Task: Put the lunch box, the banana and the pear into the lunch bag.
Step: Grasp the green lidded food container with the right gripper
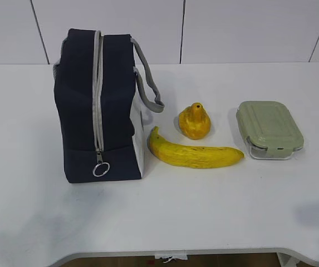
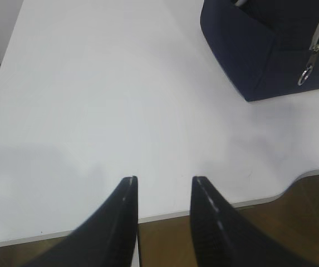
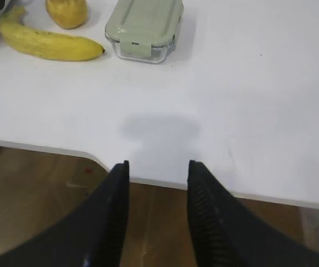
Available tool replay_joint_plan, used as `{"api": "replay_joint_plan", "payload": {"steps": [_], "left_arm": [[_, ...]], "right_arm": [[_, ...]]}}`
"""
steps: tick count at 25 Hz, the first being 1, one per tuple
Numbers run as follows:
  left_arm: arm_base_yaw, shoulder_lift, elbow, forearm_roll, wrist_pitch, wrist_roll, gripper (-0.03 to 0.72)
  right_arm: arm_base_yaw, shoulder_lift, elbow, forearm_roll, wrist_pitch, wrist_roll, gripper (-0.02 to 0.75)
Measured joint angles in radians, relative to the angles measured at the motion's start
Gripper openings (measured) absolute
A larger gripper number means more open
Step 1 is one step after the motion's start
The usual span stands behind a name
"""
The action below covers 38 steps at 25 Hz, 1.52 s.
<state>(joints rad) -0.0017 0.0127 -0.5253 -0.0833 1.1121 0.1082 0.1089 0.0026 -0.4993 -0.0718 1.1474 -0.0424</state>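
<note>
1. Starting from zero here: lunch bag (image 1: 98,105) stands on the table (image 1: 215,211) at the left, zipped shut, ring pull (image 1: 101,169) hanging low.
2. Pear (image 1: 195,121) and banana (image 1: 195,153) lie just right of the bag; lunch box (image 1: 269,129) sits further right, lid on.
3. Left gripper (image 2: 163,183) and right gripper (image 3: 158,167) both hover at the near edge, jaws parted, holding nothing.
4. Next, I'd say: unzip the bag before anything goes in.

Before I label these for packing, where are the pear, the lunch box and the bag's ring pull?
Pear (image 1: 195,122), exterior view, middle of its body.
Lunch box (image 1: 269,125), exterior view, centre of the green lid.
Ring pull (image 1: 101,169), exterior view, on the metal ring at the zipper's lower end.
</note>
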Motion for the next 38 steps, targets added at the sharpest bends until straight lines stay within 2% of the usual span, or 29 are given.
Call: {"api": "replay_joint_plan", "payload": {"steps": [3,8,22,38], "left_arm": [[0.0,0.0,0.0,0.0,0.0,0.0,0.244],[0.0,0.0,0.0,0.02,0.0,0.0,0.244],[-0.002,0.0,0.0,0.024,0.0,0.0,0.244],[-0.002,0.0,0.0,0.024,0.0,0.0,0.244]], "right_arm": [[0.0,0.08,-0.004,-0.01,-0.011,0.004,0.272],[0.0,0.217,-0.02,-0.012,-0.114,0.064,0.272],[0.0,0.469,-0.026,0.0,-0.159,0.186,0.272],[0.0,0.909,-0.253,-0.024,-0.245,0.245,0.272]]}}
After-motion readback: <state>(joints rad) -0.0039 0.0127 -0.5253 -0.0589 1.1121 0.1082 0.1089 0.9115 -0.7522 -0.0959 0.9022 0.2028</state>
